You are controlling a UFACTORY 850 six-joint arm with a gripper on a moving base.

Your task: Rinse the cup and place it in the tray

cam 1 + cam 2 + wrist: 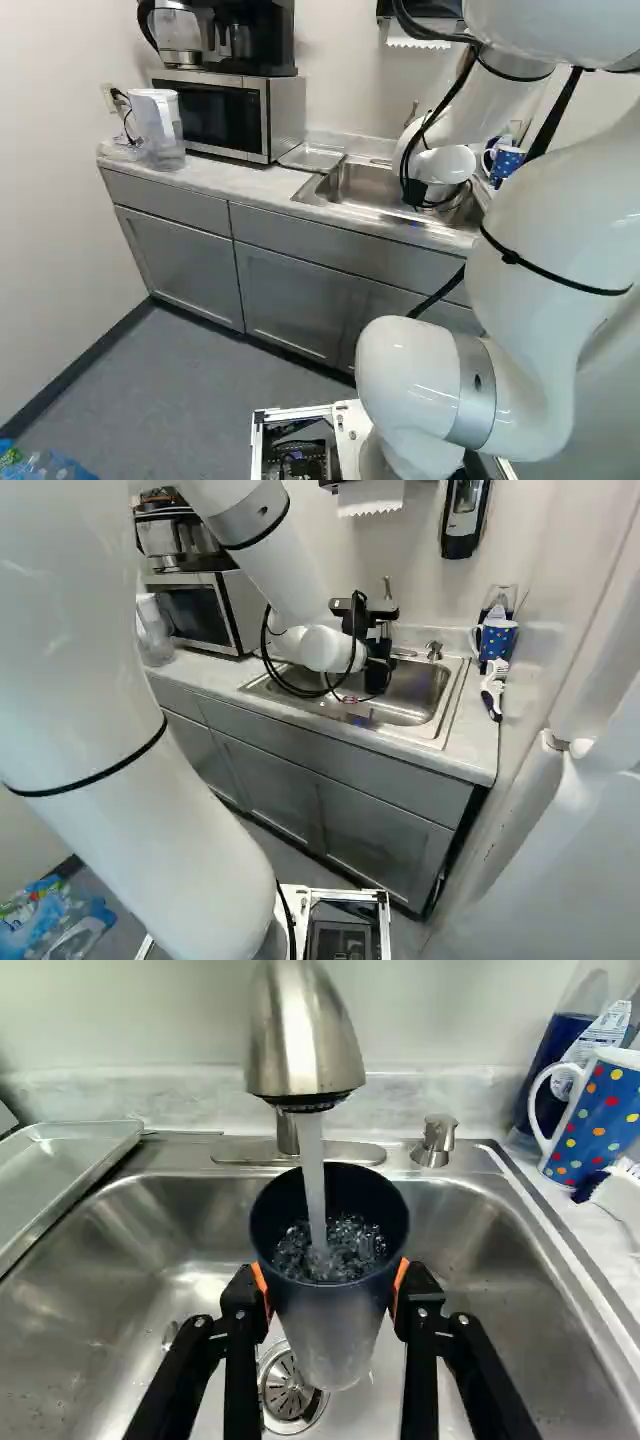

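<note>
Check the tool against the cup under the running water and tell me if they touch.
Touching. The wrist view shows the cup between the fingers of the tool, an orange pad against each side.

One each: cup, mug, tray, faucet, sink, drain, microwave, pitcher; two orange pads.

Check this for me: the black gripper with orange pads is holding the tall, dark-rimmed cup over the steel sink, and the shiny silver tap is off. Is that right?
Not quite: the tap is on. The wrist view shows water pouring from it into the cup. The rest is right: the gripper is holding the cup over the sink.
</note>
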